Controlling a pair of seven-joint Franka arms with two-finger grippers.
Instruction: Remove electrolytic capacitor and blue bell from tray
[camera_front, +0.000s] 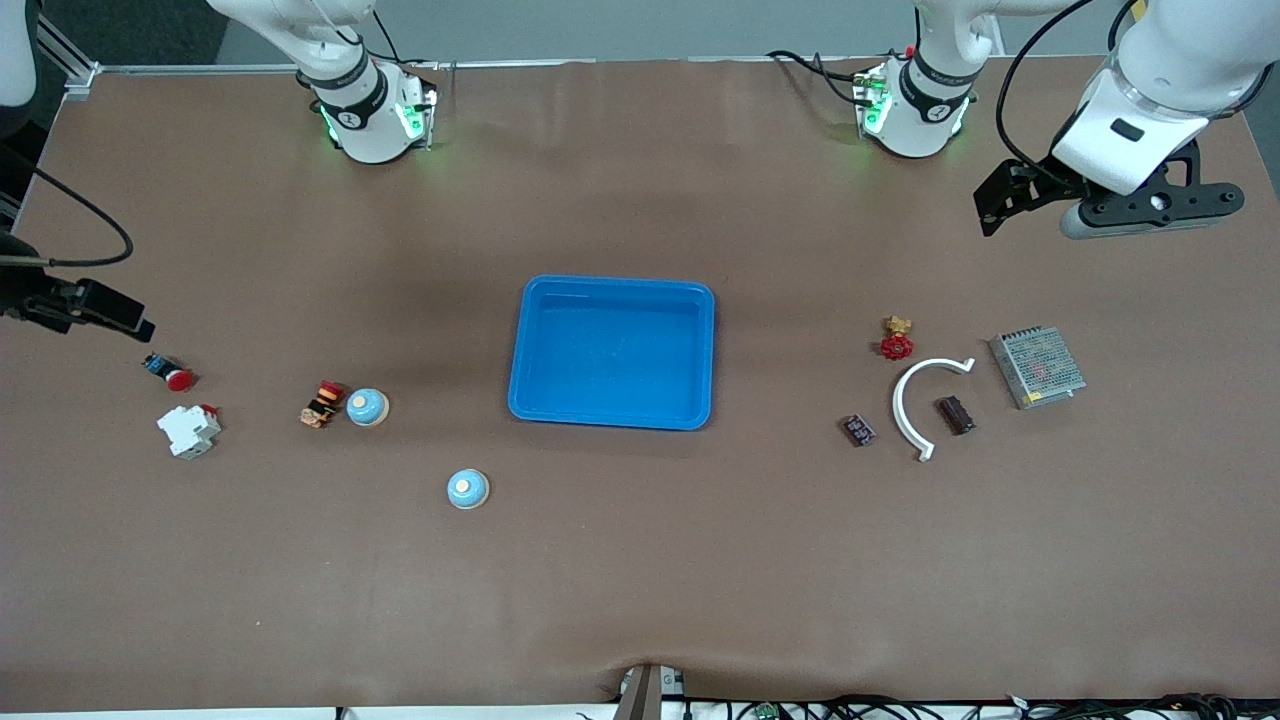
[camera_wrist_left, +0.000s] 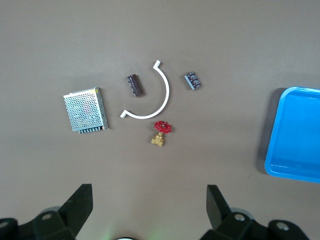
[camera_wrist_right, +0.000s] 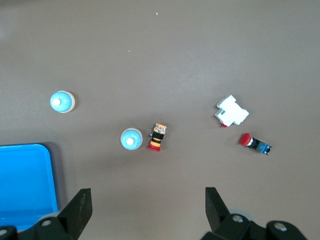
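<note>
Two light-blue bells stand toward the right arm's end of the table: one (camera_front: 367, 407) beside a small orange-and-black part (camera_front: 321, 404), the other (camera_front: 467, 489) nearer the front camera. They also show in the right wrist view (camera_wrist_right: 131, 138) (camera_wrist_right: 62, 102). Two dark capacitors (camera_front: 955, 414) (camera_front: 859, 430) lie toward the left arm's end, one on each side of a white arc (camera_front: 918, 398). They also show in the left wrist view (camera_wrist_left: 135, 85) (camera_wrist_left: 193, 81). My left gripper (camera_front: 1155, 208) (camera_wrist_left: 148, 190) is open and empty, held high. My right gripper (camera_front: 100, 305) (camera_wrist_right: 147, 192) is open and empty, held high.
A blue tray (camera_front: 612, 283) sits at the table's middle. A red-handled brass valve (camera_front: 897, 338) and a metal mesh box (camera_front: 1037, 367) lie near the capacitors. A white breaker (camera_front: 189, 430) and a red push button (camera_front: 170, 372) lie near the bells.
</note>
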